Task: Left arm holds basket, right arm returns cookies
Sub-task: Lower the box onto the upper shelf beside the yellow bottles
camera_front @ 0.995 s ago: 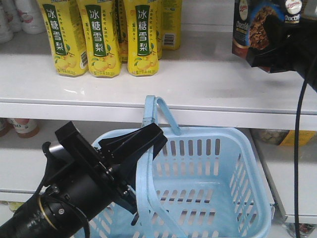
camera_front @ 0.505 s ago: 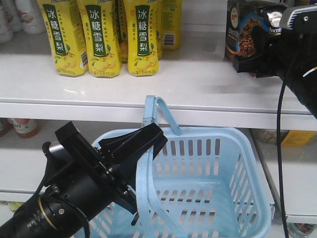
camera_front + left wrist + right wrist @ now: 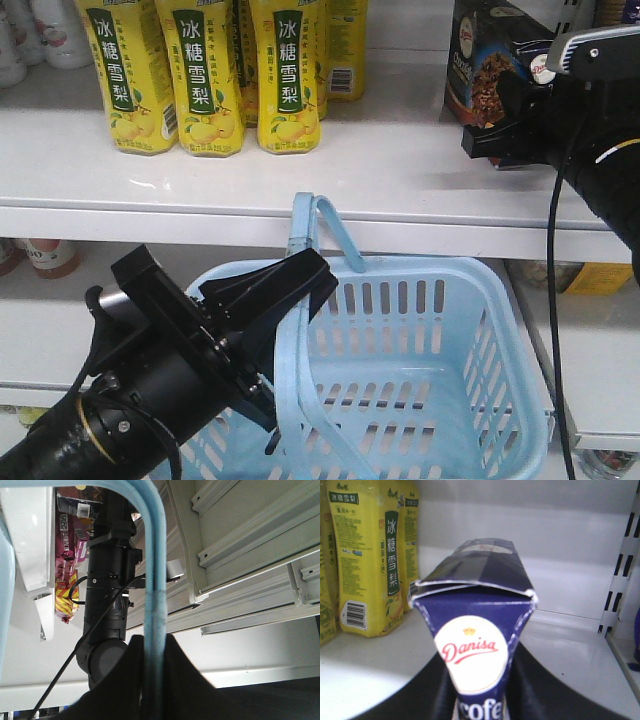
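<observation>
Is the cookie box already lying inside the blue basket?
No: the cookie box is up over the top shelf in the right gripper, and the basket holds nothing.

Your front view sits high and looks down at the shelf (image 3: 300,180), close behind the left arm (image 3: 150,390) and over the basket (image 3: 470,300). The left wrist view is jammed right up against the basket's handle (image 3: 154,580) and tilts upward, so you see the shelf's underside and the right arm (image 3: 107,580) that also shows in the front view. The right wrist view peers along the cookie box (image 3: 475,625), very near, toward the yellow bottles (image 3: 370,555) the front view shares.
</observation>
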{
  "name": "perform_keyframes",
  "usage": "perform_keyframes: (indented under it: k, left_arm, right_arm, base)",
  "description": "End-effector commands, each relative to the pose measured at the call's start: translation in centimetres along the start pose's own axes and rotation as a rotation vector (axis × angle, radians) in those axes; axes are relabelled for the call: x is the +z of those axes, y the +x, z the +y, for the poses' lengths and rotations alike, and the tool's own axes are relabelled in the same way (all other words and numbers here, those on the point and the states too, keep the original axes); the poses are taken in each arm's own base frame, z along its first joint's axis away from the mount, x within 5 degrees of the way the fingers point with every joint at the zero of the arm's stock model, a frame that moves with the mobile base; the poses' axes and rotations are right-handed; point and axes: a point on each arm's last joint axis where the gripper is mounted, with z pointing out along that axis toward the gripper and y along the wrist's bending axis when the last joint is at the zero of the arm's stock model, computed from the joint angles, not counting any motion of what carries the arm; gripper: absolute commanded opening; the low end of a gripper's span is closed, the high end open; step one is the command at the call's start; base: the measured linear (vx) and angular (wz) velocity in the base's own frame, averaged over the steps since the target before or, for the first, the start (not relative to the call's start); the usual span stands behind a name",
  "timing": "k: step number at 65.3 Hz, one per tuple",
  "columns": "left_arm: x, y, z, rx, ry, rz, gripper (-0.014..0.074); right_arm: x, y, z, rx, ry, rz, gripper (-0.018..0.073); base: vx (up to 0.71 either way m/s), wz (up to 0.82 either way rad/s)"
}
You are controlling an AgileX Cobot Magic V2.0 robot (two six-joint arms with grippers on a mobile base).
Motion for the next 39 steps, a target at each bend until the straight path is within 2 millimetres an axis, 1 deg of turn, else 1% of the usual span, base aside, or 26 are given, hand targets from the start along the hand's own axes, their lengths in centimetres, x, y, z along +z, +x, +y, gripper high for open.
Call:
perform_keyframes:
  k: [1,10,16,22,39]
  left_arm:
    - [0.2,0.3,-2.8,-0.003,0.203,0.012,-0.0003]
    - [0.2,0.3,-2.8,-0.003,0.203,0.012,-0.0003]
    - [0.2,0.3,-2.8,-0.003,0.203,0.012,-0.0003]
    - [0.2,0.3,-2.8,-0.003,0.203,0.012,-0.0003]
    - [0.2,0.3,-2.8,-0.003,0.203,0.012,-0.0003]
  right_arm:
    - [-0.5,-2.5,-0.4,-0.019,0.025,-0.132,0.0284]
    - [-0.8,-3.0,-0.5,-0.017,0.026,-0.146,0.0445]
    - [-1.0,-3.2,-0.5,-0.017,0.026,-0.154,0.0506]
    - [-1.3,-3.4,-0.5,-0.016,0.022,-0.149,0.0522]
    - [-2.6,-4.4,-0.4,-0.007,0.0,-0.137,0.0517]
  base:
    - [0.0,0.0]
    - [0.0,0.0]
    - [0.0,0.0]
    - [0.0,0.0]
    - [0.0,0.0]
